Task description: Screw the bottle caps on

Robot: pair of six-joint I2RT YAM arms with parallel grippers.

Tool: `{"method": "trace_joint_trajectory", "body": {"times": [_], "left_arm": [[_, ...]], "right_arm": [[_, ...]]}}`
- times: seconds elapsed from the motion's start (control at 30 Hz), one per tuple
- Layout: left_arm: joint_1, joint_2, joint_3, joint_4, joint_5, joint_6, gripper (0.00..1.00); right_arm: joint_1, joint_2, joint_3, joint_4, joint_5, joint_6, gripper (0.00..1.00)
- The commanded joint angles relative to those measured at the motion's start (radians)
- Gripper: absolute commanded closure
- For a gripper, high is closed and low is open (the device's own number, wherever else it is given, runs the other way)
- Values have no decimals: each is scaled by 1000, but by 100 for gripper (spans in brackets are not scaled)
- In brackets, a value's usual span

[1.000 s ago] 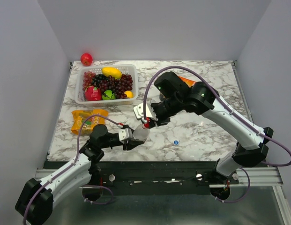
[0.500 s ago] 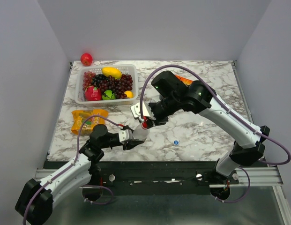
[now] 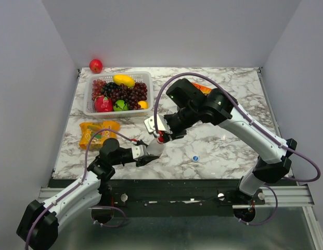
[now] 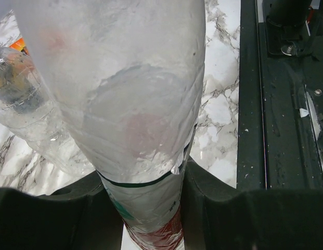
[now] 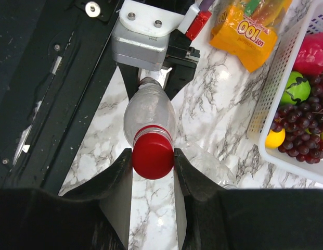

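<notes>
The right gripper has its two dark fingers pressed against the sides of the small round red plastic cap, which sits on the mouth of the small clear plastic bottle with the label band. The left gripper is clamped on that bottle's lower end and holds it tilted above the marble table, near the front edge.

Only the left wrist view shows the band on the bottle: red, white and a green edge, down between the fingers, with no writing legible. That view and the right wrist view also show a second, plain clear plastic bottle lying on the marble just beside the held one. The right wrist view alone lets "100" be read on the orange snack packet.

The overhead view shows the small round blue plastic cap lying alone on the table to the right of the grippers. It also shows the white slotted plastic basket of grapes and other fruit at the back left.
</notes>
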Motion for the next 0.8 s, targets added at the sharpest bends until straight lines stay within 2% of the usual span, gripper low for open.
{"method": "trace_joint_trajectory", "body": {"times": [0.0, 0.47, 0.77], "left_arm": [[-8, -28, 46, 121, 45, 65, 100], [-8, -22, 45, 122, 37, 54, 100], [-8, -44, 29, 104, -27, 146, 100]], "right_arm": [[4, 5, -49, 5, 80, -19, 69], [4, -19, -101, 137, 122, 10, 69], [3, 22, -38, 21, 33, -10, 69]]}}
